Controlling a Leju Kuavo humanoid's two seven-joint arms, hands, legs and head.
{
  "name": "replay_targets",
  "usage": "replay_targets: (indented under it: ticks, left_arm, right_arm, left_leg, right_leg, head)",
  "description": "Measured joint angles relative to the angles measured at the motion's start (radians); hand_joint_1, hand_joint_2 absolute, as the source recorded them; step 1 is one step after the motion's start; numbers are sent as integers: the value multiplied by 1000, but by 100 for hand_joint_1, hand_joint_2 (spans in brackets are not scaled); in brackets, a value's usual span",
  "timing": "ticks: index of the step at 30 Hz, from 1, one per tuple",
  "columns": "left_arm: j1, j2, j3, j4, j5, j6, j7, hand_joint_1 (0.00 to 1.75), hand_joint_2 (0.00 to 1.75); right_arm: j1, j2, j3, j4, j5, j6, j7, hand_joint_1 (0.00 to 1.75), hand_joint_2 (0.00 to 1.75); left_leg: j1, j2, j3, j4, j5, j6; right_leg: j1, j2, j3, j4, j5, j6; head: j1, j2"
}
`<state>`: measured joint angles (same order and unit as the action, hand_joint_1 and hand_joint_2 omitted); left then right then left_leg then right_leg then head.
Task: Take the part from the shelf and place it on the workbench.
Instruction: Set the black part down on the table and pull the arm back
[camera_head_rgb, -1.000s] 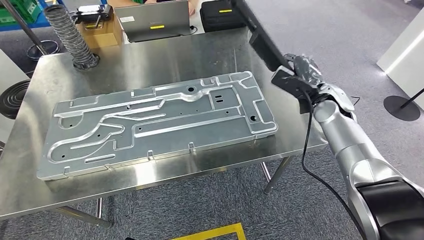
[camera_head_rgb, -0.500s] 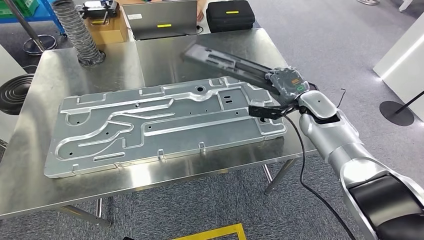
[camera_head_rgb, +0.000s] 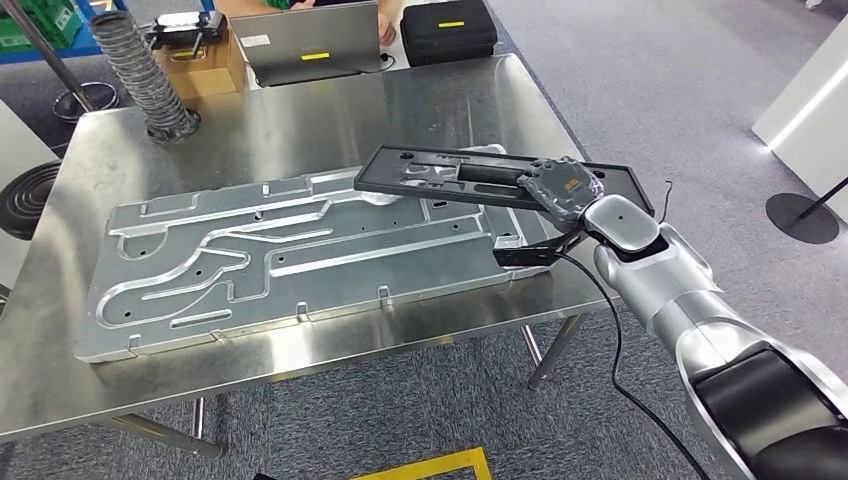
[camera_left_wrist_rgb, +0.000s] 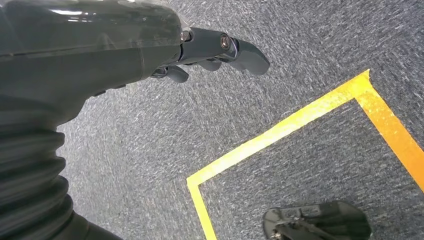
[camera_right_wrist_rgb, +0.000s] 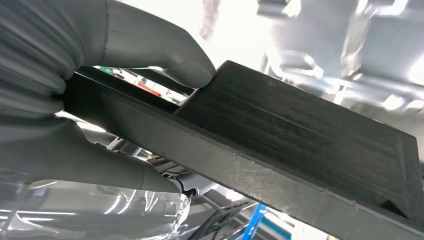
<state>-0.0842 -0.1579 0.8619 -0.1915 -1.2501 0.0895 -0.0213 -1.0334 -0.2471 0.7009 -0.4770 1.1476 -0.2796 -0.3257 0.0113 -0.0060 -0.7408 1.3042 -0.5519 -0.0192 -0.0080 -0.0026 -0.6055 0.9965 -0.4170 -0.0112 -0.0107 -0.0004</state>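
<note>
While the left hand (camera_left_wrist_rgb: 210, 50) hangs empty, the right hand (camera_head_rgb: 560, 185) grips one black part (camera_head_rgb: 450, 180).

A matte black moulded plastic tray part (camera_head_rgb: 470, 178) crosses the centre of the frame over a pale silver grooved aluminium plate (camera_head_rgb: 300, 250) on the brushed steel tabletop (camera_head_rgb: 300, 120), above speckled blue-grey carpet floor (camera_head_rgb: 640, 80) with yellow tape (camera_head_rgb: 430, 468) at the lower edge.

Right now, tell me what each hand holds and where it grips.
The right hand grips the black part near its right end, along the edge. The left hand holds nothing.
</note>
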Motion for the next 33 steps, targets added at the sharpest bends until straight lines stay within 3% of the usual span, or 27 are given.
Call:
replay_targets:
  ticks: [1,3,5,8,10,11,13,14,15,16,17,19,21,25,27,29,30,31,33]
  left_arm:
    - [0,0,-1,0,-2,3,0,0,175]
    - [-1,1,-2,0,-6,11,-3,0,175]
    - [-2,1,-3,0,-8,19,-5,0,175]
    - [0,1,-4,0,-8,33,-6,0,175]
    - [-1,2,-3,0,-7,43,-6,0,175]
    - [-2,2,-3,0,-6,46,-6,0,175]
    - [0,2,-3,0,-5,50,-6,0,175]
    - [1,2,-3,0,-5,51,-6,0,175]
    - [3,2,-3,0,-4,53,-6,0,175]
    - [4,2,-3,0,-3,54,-6,0,175]
    - [4,2,-3,0,-2,55,-7,0,175]
    - [4,2,-3,0,-1,56,-9,0,175]
    - [4,1,-3,0,-1,56,-11,0,175]
    - [5,0,-3,0,-5,55,-12,0,175]
    - [5,1,-3,0,-6,55,-12,0,175]
    - [7,1,-2,0,-5,54,-12,0,175]
    - [9,1,-2,0,-5,54,-12,0,175]
    - [11,1,-1,0,-5,54,-12,0,175]
    - [11,3,-1,0,-5,54,-12,0,175]
  right_arm:
    - [2,1,4,3,2,0,-2,175,175]
    - [3,3,10,9,3,0,-3,175,175]
    - [3,4,15,13,4,-1,-4,175,175]
    - [3,5,22,20,9,-2,-5,175,175]
    - [2,6,28,23,15,-2,-5,175,175]
    - [1,8,30,24,16,-2,-5,175,175]
    - [1,10,35,28,17,-2,-4,175,175]
    - [2,11,37,31,17,-1,-4,175,175]
    - [3,13,39,33,17,-1,-4,175,175]
    - [3,14,42,36,17,-1,-4,175,175]
    - [3,16,43,38,17,0,-4,175,175]
    - [-2,18,47,39,18,0,-3,175,175]
    - [-8,20,49,41,23,1,1,175,175]
    - [-13,21,56,46,45,1,30,175,175]
    - [-19,21,58,51,53,7,58,175,175]
    - [-29,21,59,63,55,21,88,175,175]
    - [-33,21,59,71,55,29,100,175,175]
    - [-38,21,59,79,53,37,110,175,175]
    - [-50,20,59,94,50,54,130,175,175]
  left_leg:
    - [1,0,9,-22,22,0]
    - [1,1,71,-154,88,2]
    - [0,0,121,-259,122,11]
    - [-3,-1,128,-280,125,28]
    - [-2,-1,130,-286,130,41]
    - [0,-1,131,-288,132,45]
    - [-1,-1,130,-288,133,49]
    - [-1,-1,130,-288,133,50]
    - [-1,-2,130,-288,133,50]
    - [-1,-2,130,-287,132,49]
    - [-2,-3,131,-287,132,49]
    - [-4,-3,132,-286,130,46]
    - [-7,-3,130,-285,130,39]
    - [-7,-2,123,-271,115,17]
    - [-5,0,85,-182,61,9]
    - [-1,0,24,-45,1,2]
    - [1,0,5,-3,-9,-1]
    - [3,0,4,1,2,-4]
    - [8,1,54,-107,69,-6]
  right_leg:
    - [0,1,0,2,-1,1]
    - [0,2,0,8,-6,6]
    - [3,3,-4,16,-10,15]
    - [4,3,-7,17,-9,31]
    - [-1,3,-17,42,-30,42]
    - [-2,3,-34,82,-54,46]
    - [-4,3,-93,213,-118,52]
    - [-5,3,-122,274,-139,54]
    - [-5,3,-138,305,-142,54]
    - [-5,3,-135,295,-126,53]
    - [-5,3,-111,244,-93,49]
    - [0,2,-41,98,-29,37]
    - [6,2,-6,21,-9,27]
    - [4,0,1,2,-4,11]
    - [-1,-2,6,-6,0,3]
    - [-1,-2,6,-5,-1,0]
    - [-1,-2,6,-4,-2,0]
    - [-1,-1,6,-2,-3,1]
    - [-3,1,6,6,-8,6]
  head:
    - [0,0]
    - [0,0]
    - [0,0]
    - [0,0]
    - [0,0]
    - [0,0]
    - [0,0]
    - [0,0]
    - [0,0]
    - [0,0]
    - [0,0]
    - [0,0]
    - [0,0]
    - [0,0]
    - [0,0]
    - [0,0]
    - [0,0]
    - [0,0]
    - [0,0]
